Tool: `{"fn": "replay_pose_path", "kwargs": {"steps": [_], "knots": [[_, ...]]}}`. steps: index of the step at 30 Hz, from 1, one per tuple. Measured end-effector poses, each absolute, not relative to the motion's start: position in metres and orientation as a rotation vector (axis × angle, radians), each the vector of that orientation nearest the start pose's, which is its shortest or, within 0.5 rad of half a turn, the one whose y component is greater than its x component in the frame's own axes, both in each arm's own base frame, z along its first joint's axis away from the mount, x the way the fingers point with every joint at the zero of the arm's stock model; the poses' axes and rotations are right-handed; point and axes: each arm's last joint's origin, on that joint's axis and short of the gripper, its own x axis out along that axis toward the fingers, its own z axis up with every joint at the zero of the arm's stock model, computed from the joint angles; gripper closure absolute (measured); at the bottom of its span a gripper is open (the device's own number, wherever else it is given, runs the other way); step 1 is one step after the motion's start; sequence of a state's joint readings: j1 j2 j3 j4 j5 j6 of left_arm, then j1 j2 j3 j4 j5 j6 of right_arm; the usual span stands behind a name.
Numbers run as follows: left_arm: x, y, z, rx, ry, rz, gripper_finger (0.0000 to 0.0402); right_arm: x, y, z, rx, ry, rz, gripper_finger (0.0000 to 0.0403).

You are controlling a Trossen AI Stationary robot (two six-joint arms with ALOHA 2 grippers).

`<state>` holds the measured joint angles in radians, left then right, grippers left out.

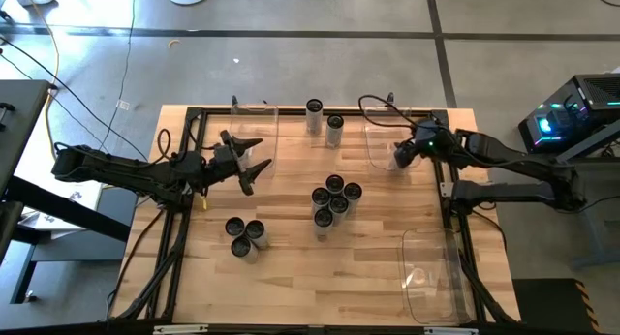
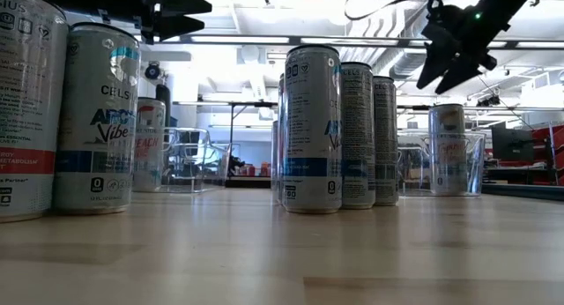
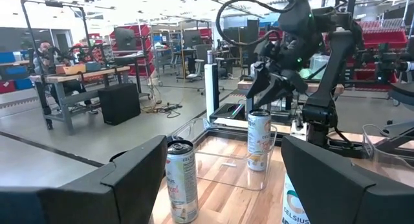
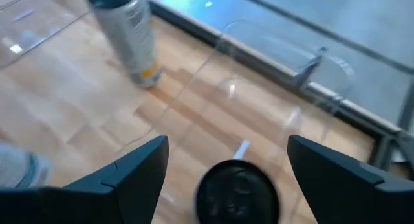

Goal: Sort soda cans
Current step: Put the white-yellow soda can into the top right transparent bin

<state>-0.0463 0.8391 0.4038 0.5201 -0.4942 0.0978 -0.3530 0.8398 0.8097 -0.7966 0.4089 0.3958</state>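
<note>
Right gripper [image 1: 398,157]: spread, empty, above can [image 4: 238,191] in far-right bin [image 1: 380,141].
Left gripper [image 1: 250,159]: spread, empty, left side.
Other soda cans [image 1: 334,201]: clustered mid-table.
Handling: probably light, thin-walled, slick; grip mid-body.

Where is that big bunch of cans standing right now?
In the high view, the cluster of five cans stands near the table's middle, slightly toward the right arm's side, with a pair of cans off to its left.
</note>
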Motion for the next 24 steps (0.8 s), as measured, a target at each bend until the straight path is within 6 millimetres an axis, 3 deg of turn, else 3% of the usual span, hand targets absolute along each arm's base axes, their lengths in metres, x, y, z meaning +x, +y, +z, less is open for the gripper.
{"fn": "replay_pose_path", "kwargs": {"steps": [11, 24], "knots": [[0.184, 0.005, 0.259, 0.074, -0.057, 0.451, 0.0103, 0.163, -0.074, 0.252, 0.284, 0.887, -0.963, 0.0091], [0.184, 0.005, 0.259, 0.059, -0.061, 0.450, 0.0103, 0.160, -0.072, 0.255, 0.310, 0.857, -0.939, 0.0091]]}}
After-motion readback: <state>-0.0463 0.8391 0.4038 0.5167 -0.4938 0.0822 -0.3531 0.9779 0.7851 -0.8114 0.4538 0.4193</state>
